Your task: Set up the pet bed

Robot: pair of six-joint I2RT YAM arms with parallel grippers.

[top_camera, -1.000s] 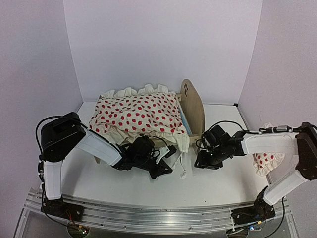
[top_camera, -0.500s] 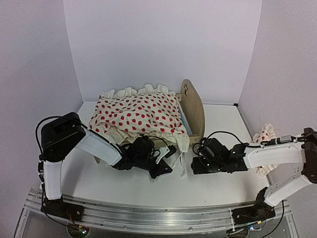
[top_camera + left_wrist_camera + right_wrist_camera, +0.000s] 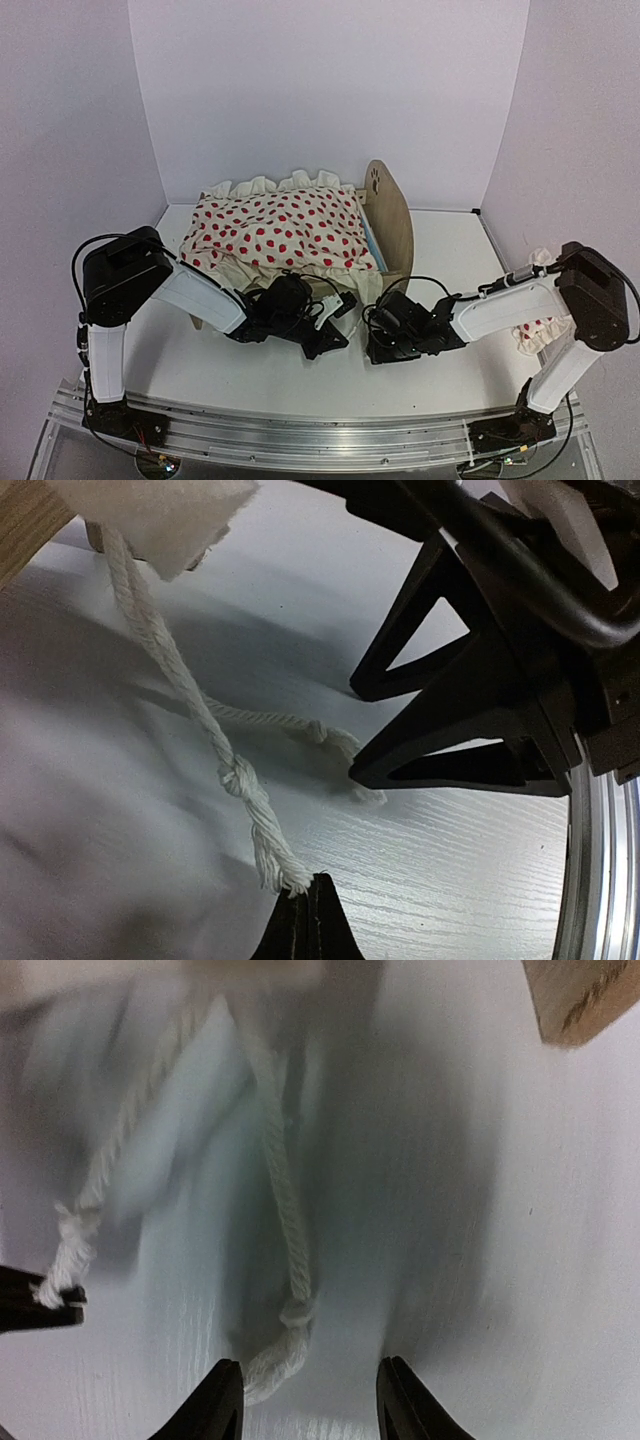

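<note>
Filling the pet bed (image 3: 392, 215) — a red-dotted duvet (image 3: 275, 232), overhanging its edge.

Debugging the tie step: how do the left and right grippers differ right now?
The left gripper is shut; the right gripper stands open. The left gripper pinches the frayed end of the first cord. The right gripper holds nothing: the second cord lies with its knotted end on the table between the open jaws. Shared: both sit low over the table in front of the pet bed, tips facing each other.

A red-dotted duvet (image 3: 275, 232) trails white cords (image 3: 182, 683); a matching pillow (image 3: 533, 330) lies right.
</note>
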